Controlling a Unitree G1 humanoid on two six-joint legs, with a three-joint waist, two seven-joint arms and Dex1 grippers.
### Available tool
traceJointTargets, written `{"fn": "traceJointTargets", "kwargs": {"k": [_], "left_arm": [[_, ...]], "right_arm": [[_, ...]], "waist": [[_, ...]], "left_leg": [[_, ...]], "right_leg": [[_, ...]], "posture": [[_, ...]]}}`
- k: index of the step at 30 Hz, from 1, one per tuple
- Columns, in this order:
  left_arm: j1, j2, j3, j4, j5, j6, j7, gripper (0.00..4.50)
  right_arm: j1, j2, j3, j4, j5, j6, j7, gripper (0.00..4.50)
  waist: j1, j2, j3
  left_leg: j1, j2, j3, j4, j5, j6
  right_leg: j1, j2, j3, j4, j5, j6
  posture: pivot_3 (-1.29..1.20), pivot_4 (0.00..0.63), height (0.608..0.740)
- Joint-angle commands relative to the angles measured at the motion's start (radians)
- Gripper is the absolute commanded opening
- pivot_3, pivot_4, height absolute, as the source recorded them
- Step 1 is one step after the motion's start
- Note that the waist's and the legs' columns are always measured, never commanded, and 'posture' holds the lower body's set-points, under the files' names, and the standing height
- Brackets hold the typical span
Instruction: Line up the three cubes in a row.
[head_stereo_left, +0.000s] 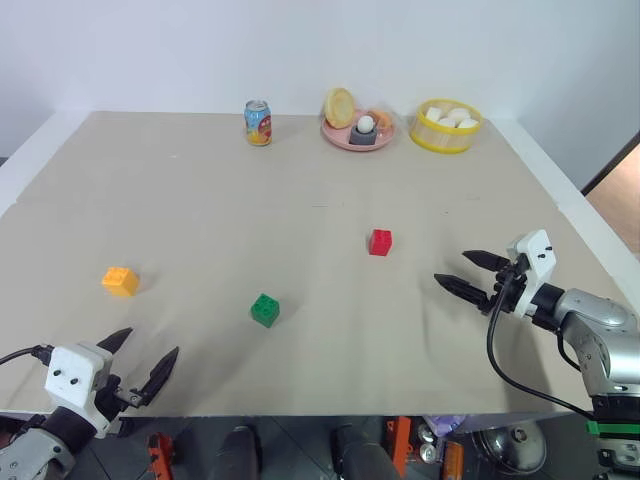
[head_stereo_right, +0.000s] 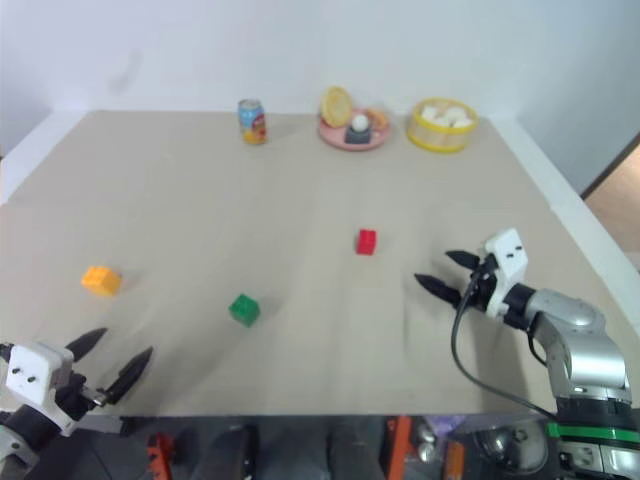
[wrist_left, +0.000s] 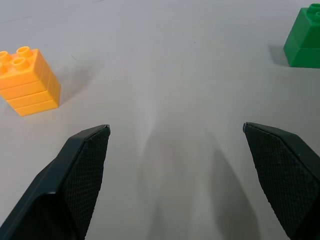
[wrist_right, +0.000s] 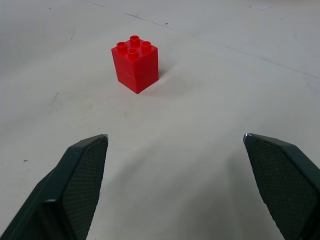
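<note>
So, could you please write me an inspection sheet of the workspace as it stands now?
Surface: beige table, flat.
Job's things: orange-yellow cube, green cube and red cube stand apart, upright, not in a row.
Clutter: soda can, pink plate with food, yellow bowl holding white pieces, all at the far edge.
Grippers: left gripper open and empty at the near edge; right gripper open, empty, aimed at the red cube.
Cables: black cable looping along the right arm.
Surroundings: white wall behind the table.
</note>
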Motion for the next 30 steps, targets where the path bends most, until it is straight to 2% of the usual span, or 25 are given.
{"fn": "traceJointTargets", "kwargs": {"k": [1,9,14,23,30], "left_arm": [[-0.022,0.018,-0.002,-0.025,-0.027,-0.028,-0.032,4.41],[-0.293,0.153,-0.056,0.049,-0.166,0.058,-0.171,4.41],[-0.463,0.216,-0.146,0.075,-0.203,0.111,-0.259,4.41],[-0.708,0.254,-0.346,0.177,-0.182,0.122,-0.448,4.41],[-0.792,0.235,-0.406,0.237,-0.139,0.099,-0.486,4.41]], "right_arm": [[-0.019,-0.002,-0.011,-0.006,-0.001,-0.015,0.0,4.5],[-0.081,0.036,0.056,-0.033,-0.047,-0.033,-0.051,4.5],[-0.146,0.069,0.101,0.081,-0.101,-0.105,-0.054,4.5],[-0.372,0.152,0.183,0.458,-0.206,-0.291,-0.01,4.5],[-0.429,0.2,0.207,0.557,-0.22,-0.354,0.037,4.5]], "waist": [[0.0,0.0,0.0],[0.001,0.001,0.0],[0.002,0.001,0.0],[-0.001,0.002,0.001],[0.0,0.002,0.001]], "left_leg": [[0.0,0.0,0.0,0.0,0.0,0.0],[0.0,0.0,0.001,0.001,0.001,0.001],[-0.001,0.001,0.001,0.001,0.001,0.001],[0.001,0.001,0.001,0.001,0.002,0.002],[0.0,0.001,0.0,0.0,0.002,0.002]], "right_leg": [[0.0,0.0,0.0,0.0,0.0,0.0],[0.001,0.0,0.0,0.001,0.001,0.0],[0.001,0.002,0.0,0.001,0.002,0.002],[0.002,0.002,0.0,0.002,0.005,0.003],[0.002,0.003,0.0,0.002,0.005,0.005]], "posture": [[0.0,0.15,0.74],[0.0,0.15,0.74],[0.0,0.15,0.74],[0.0,0.15,0.74],[0.0,0.15,0.74]]}}
